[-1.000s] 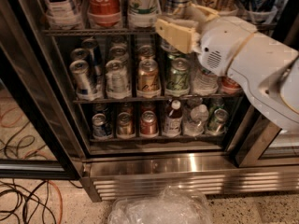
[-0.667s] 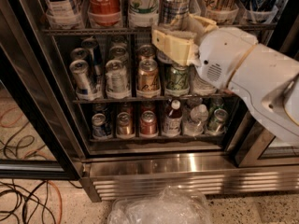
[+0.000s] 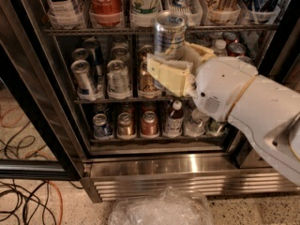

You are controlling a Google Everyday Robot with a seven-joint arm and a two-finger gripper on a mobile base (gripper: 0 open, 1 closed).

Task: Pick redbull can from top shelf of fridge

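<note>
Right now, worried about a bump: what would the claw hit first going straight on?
Likely the middle-rack cans beyond the claw, which grips the redbull can; depth is unclear.

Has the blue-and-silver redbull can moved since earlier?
Yes. Gripped by the cream hand, the tall redbull can has come down across the dark wire top shelf's front edge.

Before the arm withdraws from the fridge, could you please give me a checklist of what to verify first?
1. Gripper closed on the redbull can: ok.
2. Can roughly upright: ok.
3. Can clear of the top shelf: cannot tell; it overlaps the rack edge.
4. Neighbouring Coca-Cola can standing in its bin: ok.
5. Floor before the fridge free: not ok; a plastic bag lies there.
</note>
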